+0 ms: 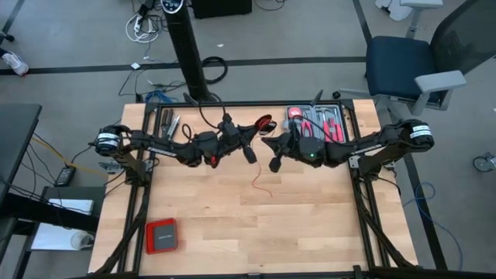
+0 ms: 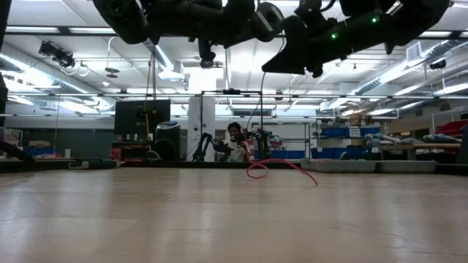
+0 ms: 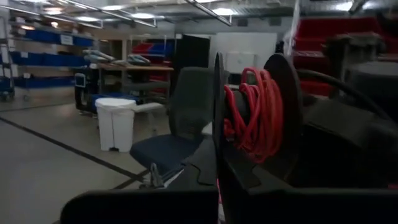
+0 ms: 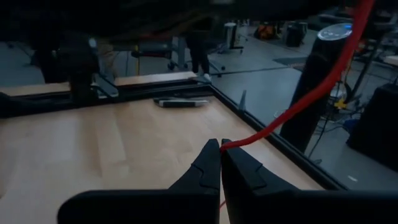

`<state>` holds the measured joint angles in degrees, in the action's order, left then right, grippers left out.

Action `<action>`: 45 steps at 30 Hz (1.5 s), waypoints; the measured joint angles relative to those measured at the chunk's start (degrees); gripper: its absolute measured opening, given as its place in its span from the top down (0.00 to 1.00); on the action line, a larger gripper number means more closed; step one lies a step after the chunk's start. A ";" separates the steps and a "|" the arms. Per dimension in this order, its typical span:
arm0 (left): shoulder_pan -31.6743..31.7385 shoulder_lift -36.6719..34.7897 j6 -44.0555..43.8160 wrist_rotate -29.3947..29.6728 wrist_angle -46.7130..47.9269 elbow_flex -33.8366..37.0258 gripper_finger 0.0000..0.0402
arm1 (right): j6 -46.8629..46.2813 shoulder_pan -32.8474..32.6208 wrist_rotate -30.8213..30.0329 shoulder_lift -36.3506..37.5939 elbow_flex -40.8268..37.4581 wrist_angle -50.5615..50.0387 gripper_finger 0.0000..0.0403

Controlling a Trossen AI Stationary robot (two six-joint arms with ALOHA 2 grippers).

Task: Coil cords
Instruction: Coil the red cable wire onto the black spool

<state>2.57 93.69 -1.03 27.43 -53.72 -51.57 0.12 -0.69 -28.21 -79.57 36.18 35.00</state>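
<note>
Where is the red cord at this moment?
In the high view, the red cord trails on the table's middle below both arms; its wound part sits between them. The right claw is shut on the cord.

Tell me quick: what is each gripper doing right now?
Left gripper: shut, raised over the table's middle; what it grips cannot be told.
Right gripper: shut on the red cord, above the table.
</note>
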 joint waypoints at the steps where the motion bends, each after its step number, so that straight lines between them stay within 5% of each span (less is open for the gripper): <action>1: 0.22 0.00 -0.49 0.01 -0.55 0.00 1.00 | 0.05 -0.10 0.03 0.00 0.38 -0.69 1.00; 14: 1.41 0.17 -7.20 5.88 -0.36 0.00 1.00 | -1.96 -0.11 5.10 0.00 13.18 -27.91 1.00; 21: 2.25 0.20 -14.92 6.04 3.64 -0.02 1.00 | 7.15 -0.11 13.99 0.00 21.77 -39.14 1.00; 35: 3.08 0.20 -20.43 -5.61 23.50 -8.06 1.00 | 11.10 3.08 24.71 0.00 31.50 -58.46 1.00; 45: 3.04 0.20 -20.22 -12.12 29.66 -10.36 1.00 | 12.23 3.07 24.37 0.00 35.45 -63.01 1.00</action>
<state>5.61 93.89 -21.26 15.31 -24.07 -61.93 12.36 2.38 -3.84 -79.57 71.63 -28.02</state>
